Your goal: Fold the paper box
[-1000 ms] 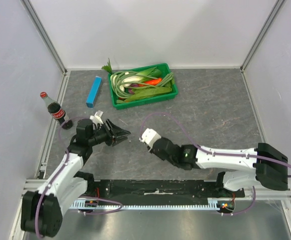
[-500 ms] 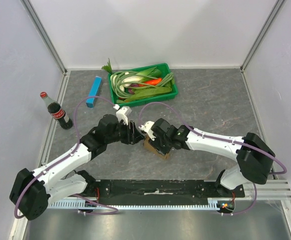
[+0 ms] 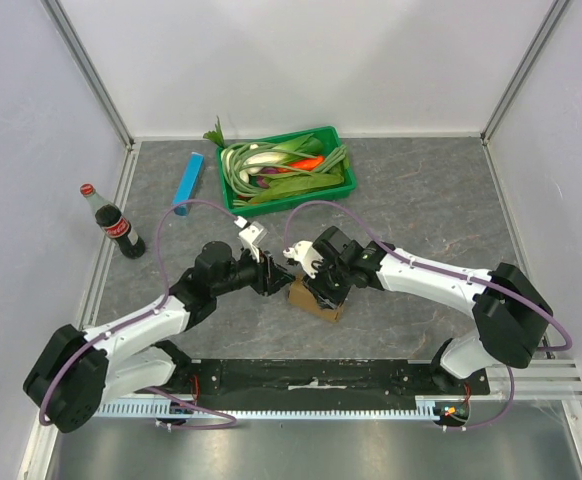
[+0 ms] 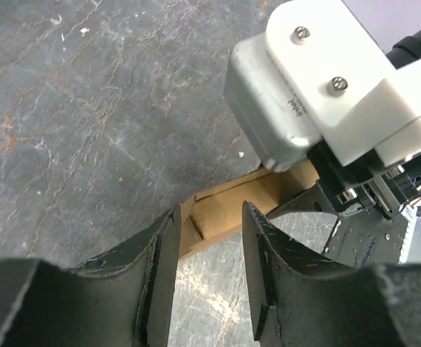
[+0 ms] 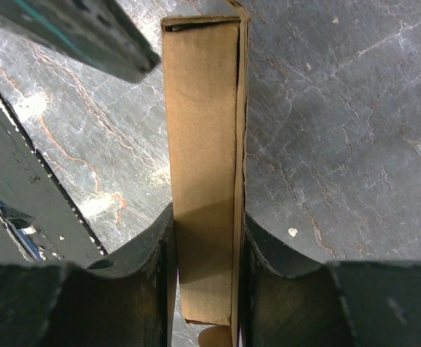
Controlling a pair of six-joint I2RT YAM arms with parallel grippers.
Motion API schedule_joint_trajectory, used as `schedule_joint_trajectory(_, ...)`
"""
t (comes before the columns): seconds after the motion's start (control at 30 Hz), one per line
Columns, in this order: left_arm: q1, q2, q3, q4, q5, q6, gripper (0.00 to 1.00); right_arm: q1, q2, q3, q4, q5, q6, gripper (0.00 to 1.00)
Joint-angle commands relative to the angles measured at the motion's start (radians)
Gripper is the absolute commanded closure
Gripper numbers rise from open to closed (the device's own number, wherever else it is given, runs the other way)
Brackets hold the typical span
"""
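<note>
over the last second the left arm swung in to mid-table. the right gripper (image 5: 205,238) pinched the paper box (image 5: 203,144) on edge; the left gripper (image 4: 209,238), half-wide and narrowing, neared its end, seemingly ready to fold.

Top view: bright, even, diffuse light from above. White walls are pale without clipping, and soft, short shadows lie under both arms on the grey table (image 3: 421,200). Focus is sharp from edge to edge.

Left wrist view: table grain is crisp. The left gripper (image 4: 209,217) is dark, with little detail and slightly soft close to the lens. The white housing (image 4: 319,79) is near overexposure.

Right wrist view: glare patches on the table at left. The paper box (image 5: 203,130) is sharp and evenly lit, but shaded low down where the right gripper (image 5: 207,217) pinches it.
</note>
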Motion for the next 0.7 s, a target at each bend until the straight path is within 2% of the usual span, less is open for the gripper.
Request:
schedule_joint_trajectory(0.0, -0.002, 0.037, 0.003, 0.154, 0.06, 0.091, 0.54, -0.001, 0.014, 0.019, -0.048, -0.042, -0.028, 0.73)
schedule_joint_trajectory(0.17, -0.002, 0.075, 0.013, 0.134, 0.06, 0.111, 0.56, -0.007, -0.003, 0.02, -0.046, -0.033, -0.026, 0.73)
schedule_joint_trajectory(0.2, -0.002, 0.075, 0.01, 0.134, 0.062, 0.111, 0.6, -0.009, -0.004, 0.02, -0.046, -0.031, -0.026, 0.73)
schedule_joint_trajectory(0.4, -0.008, 0.086, 0.012, 0.117, 0.06, 0.117, 0.67, -0.009, -0.009, 0.022, -0.04, -0.023, -0.026, 0.73)
schedule_joint_trajectory(0.67, -0.02, 0.095, 0.016, 0.089, 0.008, 0.126, 0.7, -0.007, -0.021, 0.019, -0.036, -0.017, -0.026, 0.74)
